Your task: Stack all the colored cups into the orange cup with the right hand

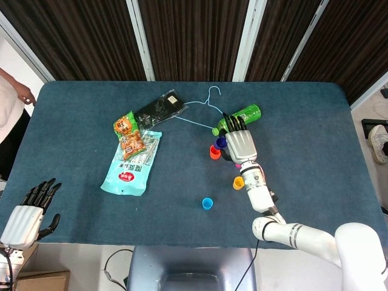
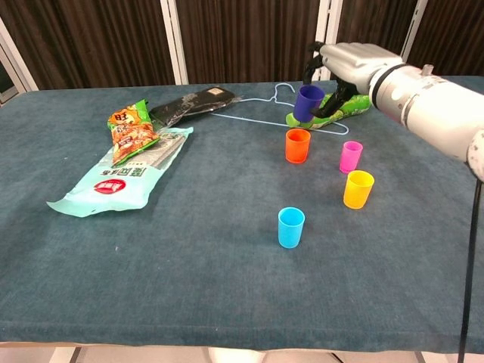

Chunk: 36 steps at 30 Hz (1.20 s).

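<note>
Right hand (image 2: 344,69) gripping purple cup (image 2: 308,102) aloft, tilted; best levelled and centred above orange cup (image 2: 297,145) (mouth up) before lowering, releasing only once seated

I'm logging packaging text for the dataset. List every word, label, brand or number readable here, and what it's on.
Nothing can be read for certain.
Light blue snack bag: red round logo and large characters, too blurred.
Orange-green snack packet: print too blurred.
Green bottle: label too small.
Black packet: small white label, unreadable.
Cups: no markings visible.
</note>
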### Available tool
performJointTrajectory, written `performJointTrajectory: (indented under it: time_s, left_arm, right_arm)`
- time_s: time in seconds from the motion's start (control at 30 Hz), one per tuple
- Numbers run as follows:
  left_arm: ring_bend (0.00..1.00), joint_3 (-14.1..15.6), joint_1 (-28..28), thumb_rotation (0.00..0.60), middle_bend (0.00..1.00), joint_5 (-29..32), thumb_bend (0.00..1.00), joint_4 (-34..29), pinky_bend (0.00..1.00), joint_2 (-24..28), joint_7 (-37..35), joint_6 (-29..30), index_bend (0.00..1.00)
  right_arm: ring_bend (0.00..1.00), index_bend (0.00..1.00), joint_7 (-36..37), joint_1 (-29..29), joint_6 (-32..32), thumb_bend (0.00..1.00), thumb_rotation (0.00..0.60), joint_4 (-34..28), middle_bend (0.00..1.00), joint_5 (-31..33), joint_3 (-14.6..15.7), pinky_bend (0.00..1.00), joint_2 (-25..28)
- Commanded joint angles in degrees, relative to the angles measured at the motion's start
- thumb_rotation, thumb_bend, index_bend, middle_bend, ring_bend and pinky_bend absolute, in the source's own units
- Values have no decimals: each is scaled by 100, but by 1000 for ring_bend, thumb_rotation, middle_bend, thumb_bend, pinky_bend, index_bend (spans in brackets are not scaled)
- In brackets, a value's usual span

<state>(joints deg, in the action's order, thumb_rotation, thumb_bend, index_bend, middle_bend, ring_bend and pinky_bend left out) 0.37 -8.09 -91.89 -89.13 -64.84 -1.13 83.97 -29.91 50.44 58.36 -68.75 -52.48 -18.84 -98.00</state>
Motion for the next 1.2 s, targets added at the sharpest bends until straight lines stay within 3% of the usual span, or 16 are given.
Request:
performJointTrajectory:
  time_s: [0.03,0.47,0.57,0.63,0.77,0.97,1.07,1.2]
  left_arm:
    - [0,-7,-9,600,0,21,445,-1,128,-1,0,-17,0]
    - [0,-8,-8,600,0,50,445,0,128,15,-24,-25,0]
    - [0,-5,-6,600,0,44,444,-4,127,15,-20,-17,0]
    - [0,-7,-9,600,0,39,445,0,128,11,-19,-14,0]
    - [0,-11,-18,600,0,46,445,13,128,5,-25,-27,0]
    - [0,5,7,600,0,8,445,4,128,18,-41,32,0]
    - [0,9,13,600,0,0,444,4,128,10,-27,44,0]
    - [0,14,-7,600,0,3,445,-13,128,-16,28,-3,0]
  right_arm:
    - [0,609,-20,74,-137,509,600,250,0,50,61,0,-182]
    - [0,580,-205,208,-348,509,600,770,0,281,33,0,-506]
    - [0,383,-171,227,-600,509,600,753,0,343,58,0,-451]
    - [0,177,-99,223,-664,509,600,704,0,273,83,0,-377]
    - [0,11,205,116,-674,508,600,393,0,29,135,0,-129]
    - [0,12,872,-429,-324,464,600,-1030,0,-925,539,0,853]
    - [0,82,1130,-749,-279,456,600,-1761,0,-1472,959,0,1505]
    - [0,203,1120,-930,-465,455,600,-2049,0,-1884,1461,0,2015]
